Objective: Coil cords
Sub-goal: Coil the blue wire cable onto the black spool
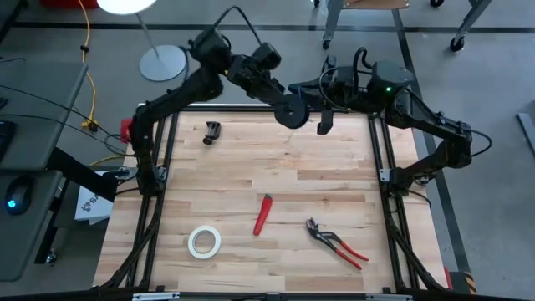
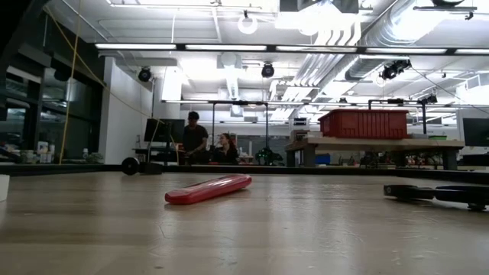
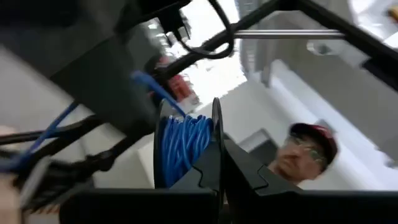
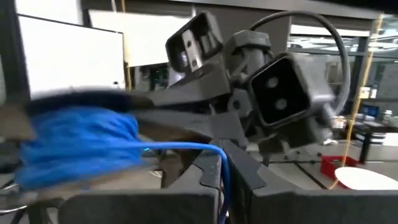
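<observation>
The left gripper (image 1: 292,113) is clamping the spool (image 3: 186,149) rim; the right gripper (image 1: 324,125), just beside, is pinching the blue wire (image 4: 180,147) running toward it.

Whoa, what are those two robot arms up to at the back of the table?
They are winding thin blue wire onto a small black round spool, held up in the air over the far edge of the wooden table. The left gripper is shut on the spool's rim; the right gripper is shut on the wire's loose end. The red-handled pliers, white tape roll and other tools lie untouched.
</observation>
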Robot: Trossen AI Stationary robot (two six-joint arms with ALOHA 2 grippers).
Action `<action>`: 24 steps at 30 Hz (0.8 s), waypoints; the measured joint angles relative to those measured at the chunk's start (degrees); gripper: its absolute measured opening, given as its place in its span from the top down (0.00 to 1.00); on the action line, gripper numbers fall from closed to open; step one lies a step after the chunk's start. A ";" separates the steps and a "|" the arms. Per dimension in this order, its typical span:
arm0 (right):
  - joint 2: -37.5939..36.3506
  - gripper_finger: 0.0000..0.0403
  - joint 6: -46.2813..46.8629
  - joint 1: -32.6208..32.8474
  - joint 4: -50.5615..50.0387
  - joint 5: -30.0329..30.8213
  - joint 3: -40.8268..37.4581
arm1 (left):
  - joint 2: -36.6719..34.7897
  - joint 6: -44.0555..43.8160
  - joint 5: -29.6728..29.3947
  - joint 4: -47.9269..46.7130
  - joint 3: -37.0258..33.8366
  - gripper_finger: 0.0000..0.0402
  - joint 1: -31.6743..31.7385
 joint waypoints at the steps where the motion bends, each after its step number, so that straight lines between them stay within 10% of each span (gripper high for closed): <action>1: 0.13 1.00 0.01 0.00 0.09 -0.20 0.00 | 0.82 -2.78 -0.44 4.04 -0.02 1.00 -0.43; 8: 0.97 1.00 2.86 -0.02 0.94 0.06 0.00 | 3.85 -7.15 -12.08 23.50 -0.02 1.00 -2.08; 24: 2.09 0.99 7.32 0.00 5.80 3.42 -0.02 | 3.68 19.02 -36.30 32.94 -0.02 1.00 0.03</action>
